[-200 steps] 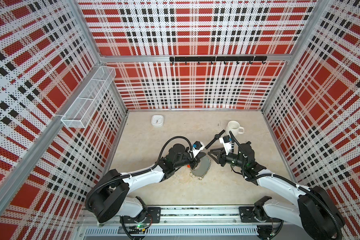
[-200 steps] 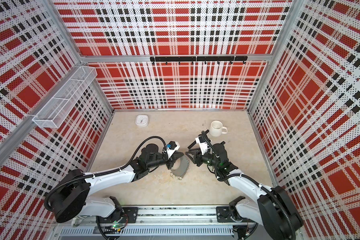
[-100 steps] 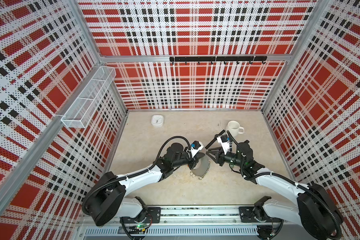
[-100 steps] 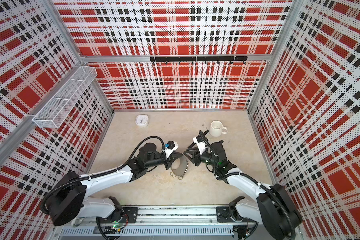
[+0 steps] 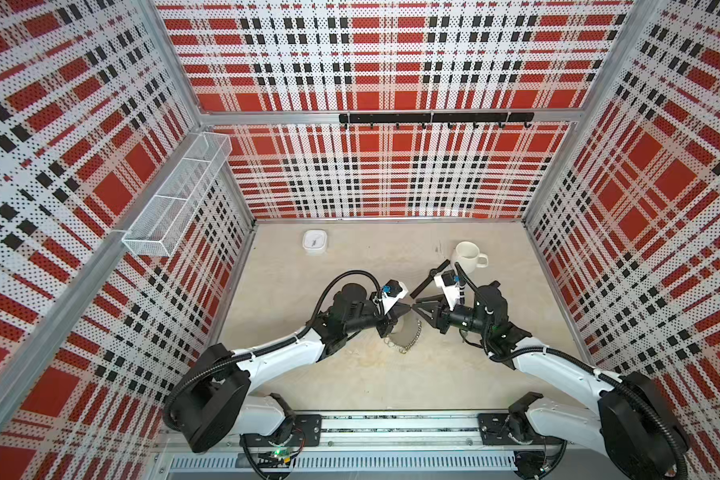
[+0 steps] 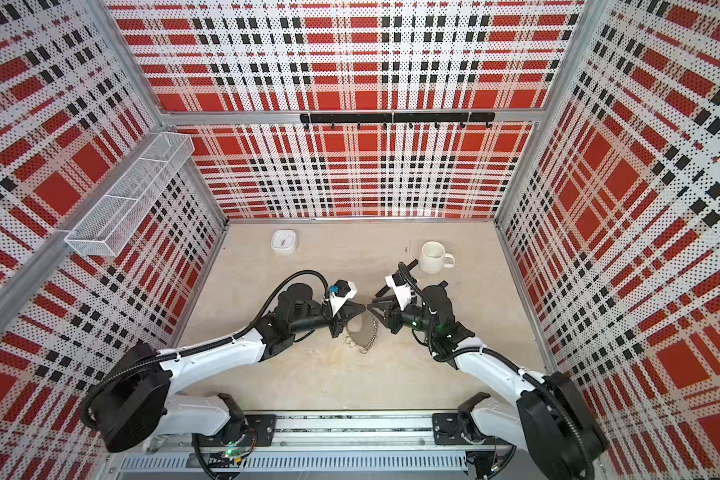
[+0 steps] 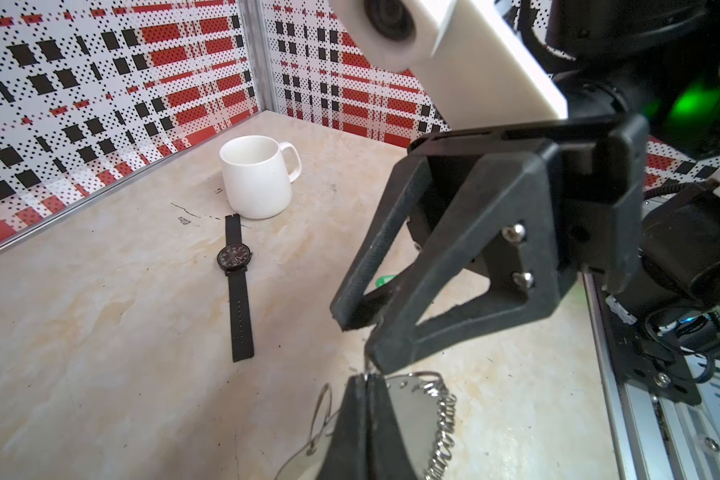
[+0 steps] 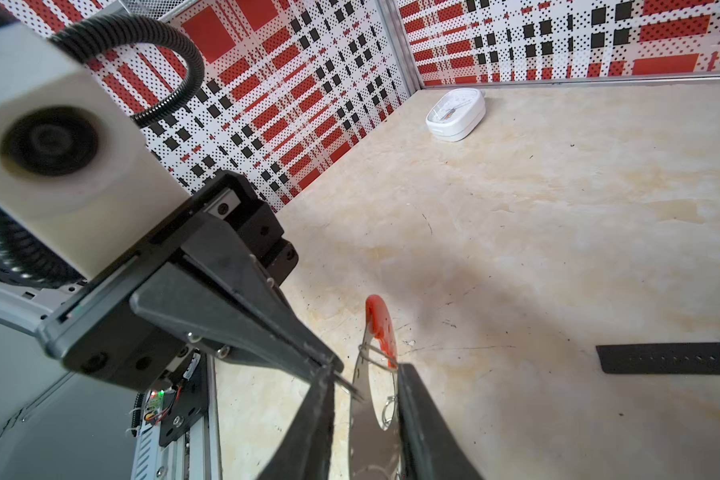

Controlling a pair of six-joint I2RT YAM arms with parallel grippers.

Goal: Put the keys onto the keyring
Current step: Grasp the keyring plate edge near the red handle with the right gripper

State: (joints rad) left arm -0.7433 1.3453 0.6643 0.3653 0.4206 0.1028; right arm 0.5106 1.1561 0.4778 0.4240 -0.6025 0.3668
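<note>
In front of the white mug (image 5: 466, 255), toward the arms' bases & a bit left of it in both top views, the two grippers meet tip to tip over the bench (image 5: 350, 374). The left gripper (image 7: 366, 380) has its jaws pressed together on the keyring (image 7: 412, 401). They clamp the grey plate at its rim, so it hangs below the tips w/ wire loops dangling. Whether its lower edge touches the bench is not clear. Its red section shows in the right wrist view.

The right gripper (image 5: 416, 306) reaches from the mug side. Its jaws stand apart, w/ the keyring's rim seen btwn them in the right wrist view. Of the keys (image 7: 385, 280) only a sliver of green tag shows, btwn the right jaws in the left wrist view. Can't tell whether it's gripped.

A black wristwatch (image 7: 234, 259) lies flat on the bench just beside the mug, one strap end almost at the mug's base.
</note>
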